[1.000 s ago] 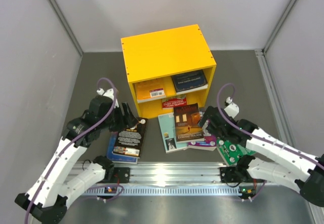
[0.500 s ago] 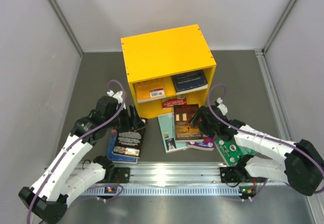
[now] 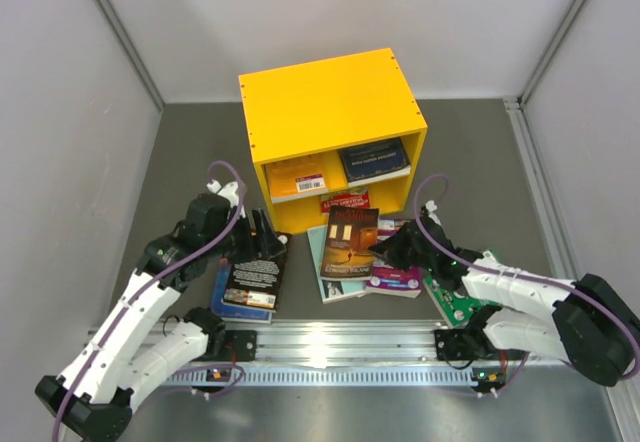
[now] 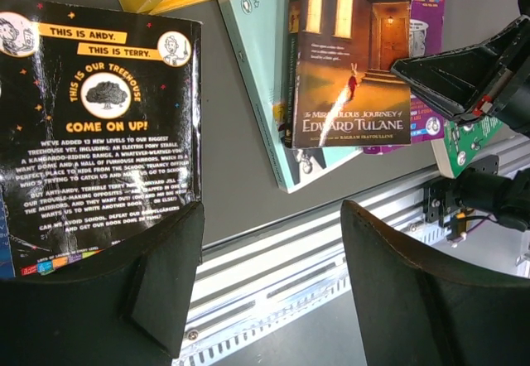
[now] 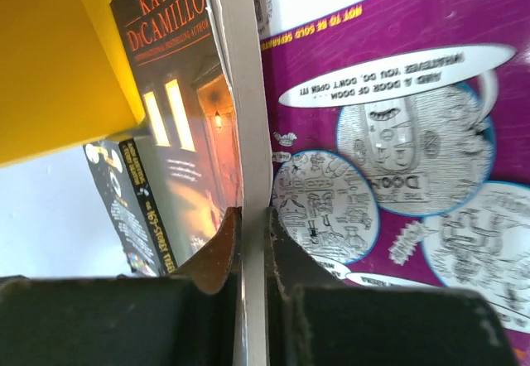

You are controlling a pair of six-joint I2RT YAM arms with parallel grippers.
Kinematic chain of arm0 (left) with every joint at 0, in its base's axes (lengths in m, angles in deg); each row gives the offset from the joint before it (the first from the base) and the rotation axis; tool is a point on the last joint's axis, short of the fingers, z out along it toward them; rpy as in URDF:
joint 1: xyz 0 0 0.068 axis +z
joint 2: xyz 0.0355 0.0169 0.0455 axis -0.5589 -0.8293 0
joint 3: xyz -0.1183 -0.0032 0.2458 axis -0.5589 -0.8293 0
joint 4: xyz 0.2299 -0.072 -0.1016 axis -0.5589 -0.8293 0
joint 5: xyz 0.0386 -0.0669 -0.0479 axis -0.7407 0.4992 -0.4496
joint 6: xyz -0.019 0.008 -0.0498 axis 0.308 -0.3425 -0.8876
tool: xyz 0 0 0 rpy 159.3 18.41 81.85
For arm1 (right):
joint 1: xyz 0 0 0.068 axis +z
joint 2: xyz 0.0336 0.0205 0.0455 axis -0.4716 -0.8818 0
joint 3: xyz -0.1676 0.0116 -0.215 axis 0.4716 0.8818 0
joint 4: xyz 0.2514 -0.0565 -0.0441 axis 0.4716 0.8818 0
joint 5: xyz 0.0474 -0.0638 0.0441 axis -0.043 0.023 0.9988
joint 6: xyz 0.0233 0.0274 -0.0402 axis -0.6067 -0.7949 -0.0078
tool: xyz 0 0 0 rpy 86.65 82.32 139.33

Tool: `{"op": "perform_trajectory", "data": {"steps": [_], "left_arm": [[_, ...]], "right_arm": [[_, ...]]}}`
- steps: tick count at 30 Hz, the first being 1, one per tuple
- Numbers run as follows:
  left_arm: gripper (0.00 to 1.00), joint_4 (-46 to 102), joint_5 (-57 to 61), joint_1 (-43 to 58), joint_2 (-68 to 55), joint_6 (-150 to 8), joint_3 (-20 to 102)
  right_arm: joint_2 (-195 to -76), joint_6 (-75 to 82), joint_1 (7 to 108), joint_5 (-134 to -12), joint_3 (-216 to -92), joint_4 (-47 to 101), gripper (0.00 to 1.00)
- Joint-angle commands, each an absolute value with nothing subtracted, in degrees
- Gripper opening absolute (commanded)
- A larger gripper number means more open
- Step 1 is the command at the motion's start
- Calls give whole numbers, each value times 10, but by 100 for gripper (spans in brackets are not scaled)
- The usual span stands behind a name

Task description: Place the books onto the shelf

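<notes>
Two books lie in the upper compartment. The right pincer clamps the Edward Tulane book by its edge, while the left pincer gapes empty. Next, I reckon, comes lifting it into the yellow shelf.

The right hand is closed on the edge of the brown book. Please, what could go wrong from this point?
1. The right hand pinches the brown book only at one edge, so it may swing or slip when lifted.
2. It lies over the purple book and the teal book; these could be dragged along.
3. A red book sticks out at the front of the shelf and might block the way in.
</notes>
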State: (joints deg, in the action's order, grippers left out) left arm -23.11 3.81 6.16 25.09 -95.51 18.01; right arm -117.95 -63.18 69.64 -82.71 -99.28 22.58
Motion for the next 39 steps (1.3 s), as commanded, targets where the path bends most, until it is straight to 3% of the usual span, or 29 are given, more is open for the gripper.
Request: {"op": "perform_trajectory", "data": {"steps": [1,6,7,8,9,10,13,24,29,30,34,39], "left_arm": [[72,-204,53,62,253,-950,170],[74,-148,134,62,253,-950,147],[74,-138,150,62,254,-953,134],[74,-118,168,63,254,-955,127],[74,-110,176,62,254,-956,121],[74,-103,180,62,252,-961,109],[74,-89,177,62,250,-966,91],[74,-90,155,61,283,-1015,56],[74,-111,142,61,295,-1021,37],[74,-110,141,61,297,-1026,27],[74,-86,145,60,285,-1049,-3],[73,-74,138,59,250,-1066,1]], "right_arm": [[-1203,-626,701,-785,-968,203,0],[-1187,-626,702,-781,-958,192,0],[-1176,-626,702,-779,-953,197,10],[-1172,-627,702,-779,-949,200,28],[-1167,-631,702,-780,-945,200,48],[-1163,-632,702,-780,-937,200,75],[-1166,-641,703,-780,-916,186,88],[-1356,-614,712,-718,-956,72,80],[-1401,-602,716,-712,-953,48,60],[-1409,-599,716,-713,-954,48,51],[-1432,-585,716,-709,-958,31,33],[-1478,-576,717,-691,-978,-6,16]]}}
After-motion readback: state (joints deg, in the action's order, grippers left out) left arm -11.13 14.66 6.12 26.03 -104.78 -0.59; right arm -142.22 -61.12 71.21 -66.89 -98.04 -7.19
